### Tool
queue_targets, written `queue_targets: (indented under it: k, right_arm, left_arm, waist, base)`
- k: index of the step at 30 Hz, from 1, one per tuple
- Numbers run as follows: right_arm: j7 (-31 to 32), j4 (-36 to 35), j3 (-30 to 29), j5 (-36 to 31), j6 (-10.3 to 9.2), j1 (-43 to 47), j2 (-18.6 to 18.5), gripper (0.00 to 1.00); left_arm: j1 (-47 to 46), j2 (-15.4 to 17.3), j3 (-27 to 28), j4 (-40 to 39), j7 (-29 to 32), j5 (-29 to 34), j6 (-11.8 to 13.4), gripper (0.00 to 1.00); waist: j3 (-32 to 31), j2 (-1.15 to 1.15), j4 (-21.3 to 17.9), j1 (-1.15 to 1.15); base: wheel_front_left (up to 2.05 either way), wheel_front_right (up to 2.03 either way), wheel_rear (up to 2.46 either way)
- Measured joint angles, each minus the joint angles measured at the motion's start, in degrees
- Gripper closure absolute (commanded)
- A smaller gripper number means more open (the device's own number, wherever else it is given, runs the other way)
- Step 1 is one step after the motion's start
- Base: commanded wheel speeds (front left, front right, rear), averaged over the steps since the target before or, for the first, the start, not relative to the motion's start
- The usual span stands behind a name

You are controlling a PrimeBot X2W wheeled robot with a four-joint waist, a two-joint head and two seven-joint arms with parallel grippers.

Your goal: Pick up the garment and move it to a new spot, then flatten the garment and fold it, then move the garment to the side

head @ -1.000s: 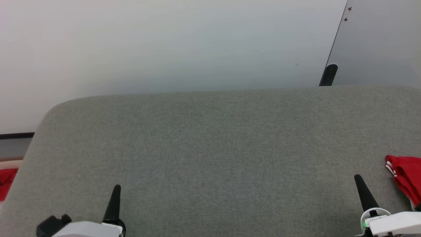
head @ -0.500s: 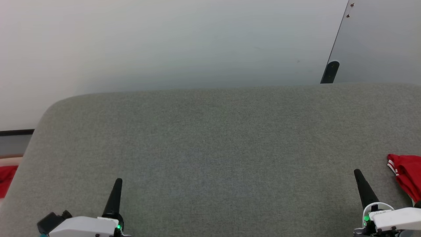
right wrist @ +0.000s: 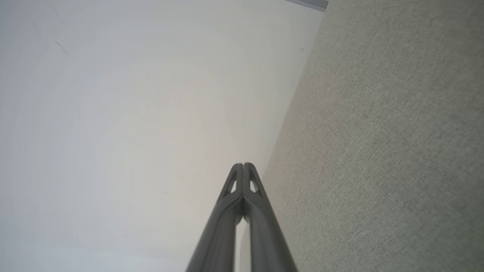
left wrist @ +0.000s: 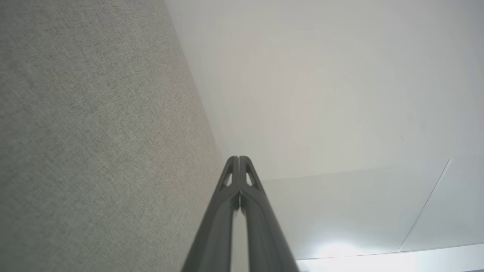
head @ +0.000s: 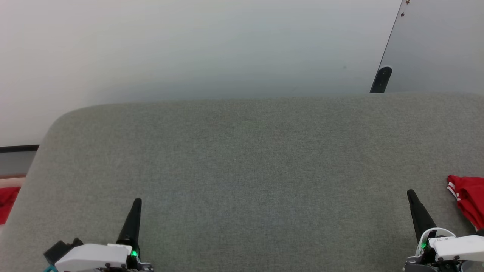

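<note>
Grey fabric covers the counter (head: 242, 158), which stands before a pale wall (head: 189, 49). At 8 o'clock in the head view, the left end effector (head: 137, 202) has its fingers pressed together and empty. So does the right end effector (head: 410, 194) at 4 o'clock. Near it but apart, at 3 o'clock, the red garment (head: 469, 196) with white-striped trim lies bunched on the counter.

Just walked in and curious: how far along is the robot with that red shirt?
Done: unclear. The garment lies at the right edge of the grey surface, partly out of frame; folded or not, I cannot tell. In hand: nothing; the left tool and right tool are shut and empty. Left: if it is unfolded, probably everything.
</note>
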Motion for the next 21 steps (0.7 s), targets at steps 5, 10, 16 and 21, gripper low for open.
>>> queue_targets:
  k: [5, 10, 16, 21]
  right_arm:
    - [0.09, 0.25, -0.12, 1.92, 0.0, -0.07, 0.14, 1.0]
    - [0.3, 0.52, -0.21, 4.12, 0.0, -0.68, 0.24, 1.0]
    - [0.52, 0.84, -0.33, 6.59, 0.0, -1.09, 0.38, 1.0]
    - [0.7, 1.05, -0.44, 8.27, 0.0, -1.4, 0.51, 1.0]
  left_arm:
    - [-0.54, -0.16, 0.2, 0.13, 0.57, -1.83, -0.1, 1.0]
    - [-0.93, -0.31, 0.37, 0.24, 1.1, -3.82, -0.3, 1.0]
    - [-1.43, -0.49, 0.59, 0.41, 1.75, -6.2, -0.54, 1.0]
    - [-1.96, -0.63, 0.76, 0.49, 2.26, -7.88, -0.62, 1.0]
  waist:
    - [0.23, 0.0, 0.05, 0.0]
    - [0.46, 0.0, 0.1, 0.0]
    - [0.74, 0.0, 0.16, 0.0]
    - [0.97, 0.0, 0.21, 0.0]
  base:
    - [0.0, 0.0, 0.0]
    - [0.0, 0.0, 0.0]
    - [0.0, 0.0, 0.0]
    - [0.0, 0.0, 0.0]
